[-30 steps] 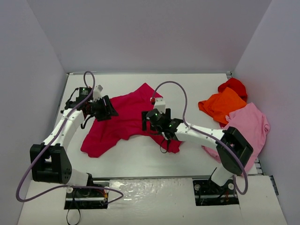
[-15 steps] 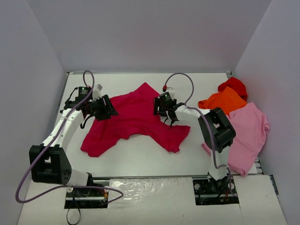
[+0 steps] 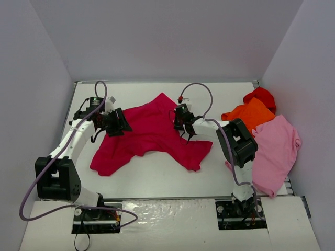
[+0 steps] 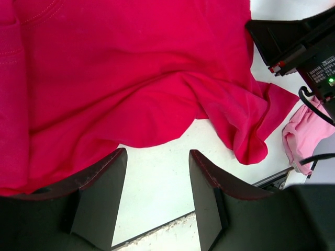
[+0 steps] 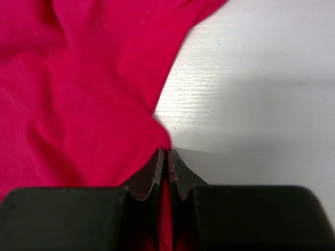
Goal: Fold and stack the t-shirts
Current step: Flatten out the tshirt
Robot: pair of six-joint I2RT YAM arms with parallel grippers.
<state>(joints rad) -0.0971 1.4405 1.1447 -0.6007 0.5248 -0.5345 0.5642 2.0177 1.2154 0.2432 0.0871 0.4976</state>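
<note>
Overhead and wrist views, read from left to right. My left gripper (image 3: 118, 123) hangs over the left margin of the crimson-magenta t-shirt (image 3: 151, 130), its jaws standing wide apart and holding nothing; in its wrist view the two dark fingers (image 4: 99, 180) frame a strip of bare white table (image 4: 157, 172), with the shirt's curved edge just beyond them and cloth running under the left-hand finger. The crimson-magenta t-shirt lies spread and rumpled, not yet folded, across the middle of the table (image 3: 157, 178), one lobe trailing toward the near left and another toward the near right. My right gripper (image 3: 180, 124) sits at the shirt's right side with its jaws pressed together on a pinch of the crimson cloth; the right wrist view shows the fingertips (image 5: 157, 170) closed at the very border of the fabric (image 5: 78, 83), where it meets bare table. At the far right, well apart from the crimson shirt, lie three more garments in a loose group: an orange t-shirt (image 3: 248, 116), a red t-shirt (image 3: 260, 95) behind it near the back corner, and a light pink t-shirt (image 3: 277, 144) nearest my base.
</note>
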